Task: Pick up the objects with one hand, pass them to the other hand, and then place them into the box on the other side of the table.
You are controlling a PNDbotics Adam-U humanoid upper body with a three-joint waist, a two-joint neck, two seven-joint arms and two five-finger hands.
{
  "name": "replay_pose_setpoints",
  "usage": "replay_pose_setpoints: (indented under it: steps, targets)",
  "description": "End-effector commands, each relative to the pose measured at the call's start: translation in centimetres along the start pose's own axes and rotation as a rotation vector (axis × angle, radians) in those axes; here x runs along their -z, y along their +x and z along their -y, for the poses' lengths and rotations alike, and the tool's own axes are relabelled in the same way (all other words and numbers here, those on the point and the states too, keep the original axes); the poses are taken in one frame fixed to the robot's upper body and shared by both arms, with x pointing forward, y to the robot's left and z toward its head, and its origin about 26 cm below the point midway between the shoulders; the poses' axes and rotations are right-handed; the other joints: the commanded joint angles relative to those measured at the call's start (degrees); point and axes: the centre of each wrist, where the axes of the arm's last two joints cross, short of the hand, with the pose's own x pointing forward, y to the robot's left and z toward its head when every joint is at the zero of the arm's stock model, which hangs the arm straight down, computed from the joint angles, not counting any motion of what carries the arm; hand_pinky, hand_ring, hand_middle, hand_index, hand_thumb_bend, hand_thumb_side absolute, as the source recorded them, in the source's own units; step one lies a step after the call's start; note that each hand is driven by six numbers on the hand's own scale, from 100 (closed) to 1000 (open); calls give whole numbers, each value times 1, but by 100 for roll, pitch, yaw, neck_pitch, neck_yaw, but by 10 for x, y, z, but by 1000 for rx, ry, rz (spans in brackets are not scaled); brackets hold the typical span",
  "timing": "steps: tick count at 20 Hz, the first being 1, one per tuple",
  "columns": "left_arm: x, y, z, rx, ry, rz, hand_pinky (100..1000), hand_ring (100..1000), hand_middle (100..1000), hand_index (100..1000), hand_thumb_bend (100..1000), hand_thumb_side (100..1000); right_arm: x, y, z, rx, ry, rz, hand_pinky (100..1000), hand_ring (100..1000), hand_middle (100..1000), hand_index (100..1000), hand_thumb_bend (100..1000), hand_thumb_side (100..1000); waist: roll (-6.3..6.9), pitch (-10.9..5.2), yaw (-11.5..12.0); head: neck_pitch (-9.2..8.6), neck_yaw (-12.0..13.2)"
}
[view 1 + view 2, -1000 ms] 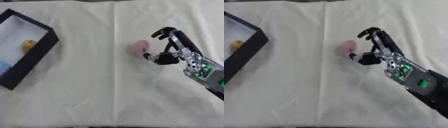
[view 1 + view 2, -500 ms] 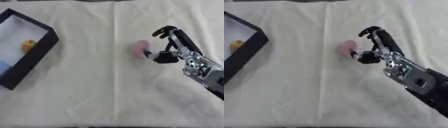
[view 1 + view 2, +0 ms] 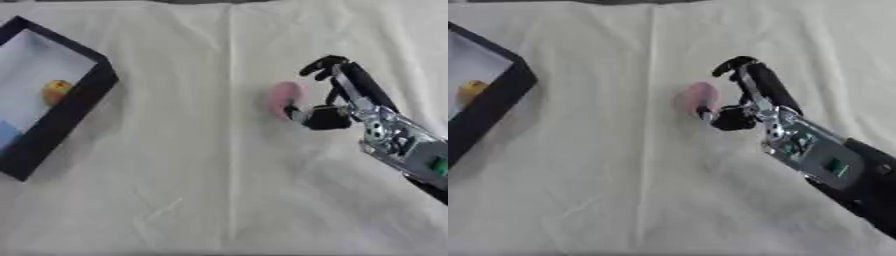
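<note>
The robot's right hand (image 3: 337, 102) is sitting right beside the small pink rounded object (image 3: 283, 96) on the cream tablecloth (image 3: 201, 165), fingers curved and spread, thumb touching it but not really gripping. Its arm is reaching in from the lower right, well apart from the black-walled box (image 3: 66, 117) holding a small yellow-orange thing (image 3: 56, 91).

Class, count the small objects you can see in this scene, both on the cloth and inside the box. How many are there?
2. A pink object lies on the cloth beside the right robot hand; a yellow-orange one sits inside the box. The box runs out of view, so more may be hidden.
</note>
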Motion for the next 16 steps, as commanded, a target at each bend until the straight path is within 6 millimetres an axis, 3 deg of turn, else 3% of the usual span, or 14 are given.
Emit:
replay_pose_setpoints:
  steps: [1,16]
  targets:
    - [1,2,-9,25,27,10,882,655,584,714,100,325,0,1,6,-25,-38,-4,443,774,768,729,489,126,-71,-12,4,-76,-21]
    - [2,3,-8,20,41,18,886,657,586,715,100,328,-3,-2,2,-15,-33,-63,453,767,757,719,453,104,-68,143,97,-208,-135]
